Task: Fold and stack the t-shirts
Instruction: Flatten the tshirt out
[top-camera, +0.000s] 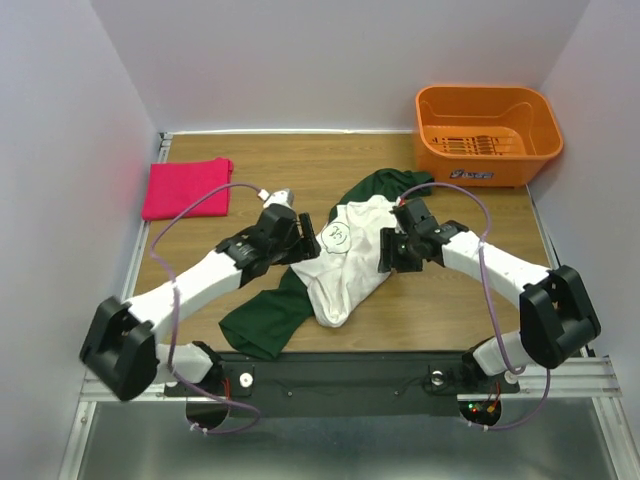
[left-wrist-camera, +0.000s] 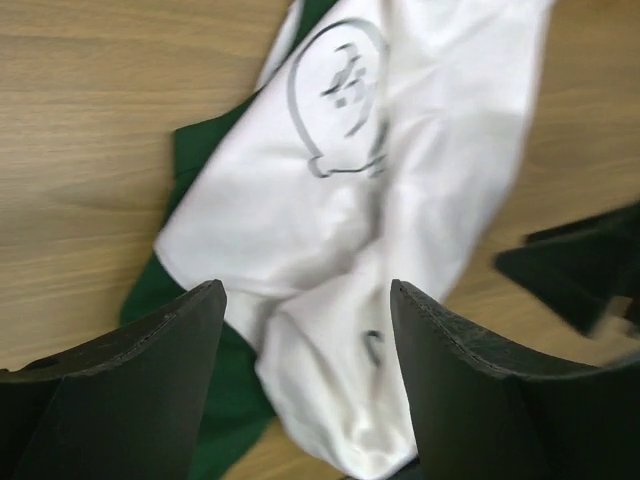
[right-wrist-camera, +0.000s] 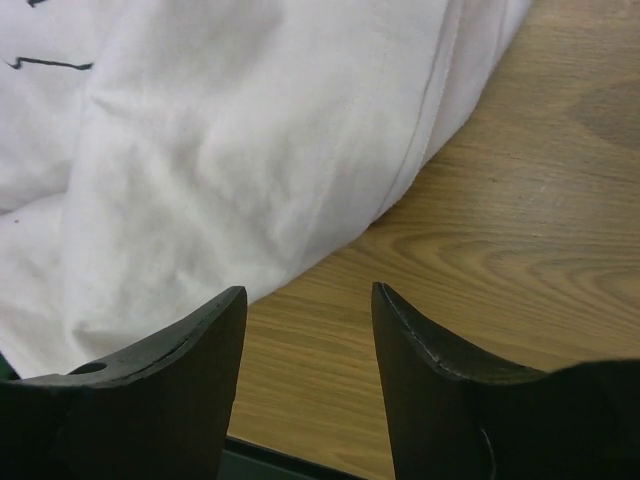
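Halfway-ish, I'd say. My left gripper (top-camera: 305, 232) hangs spread wide and my right gripper (top-camera: 392, 250) part open over the white tee (top-camera: 340, 272), holding nothing. It's crumpled mid-table, not folded yet. Pink tee (top-camera: 187, 187) sits folded at 10 o'clock, so stacking's left too. Basket (top-camera: 440, 150) at 1 o'clock looks empty.
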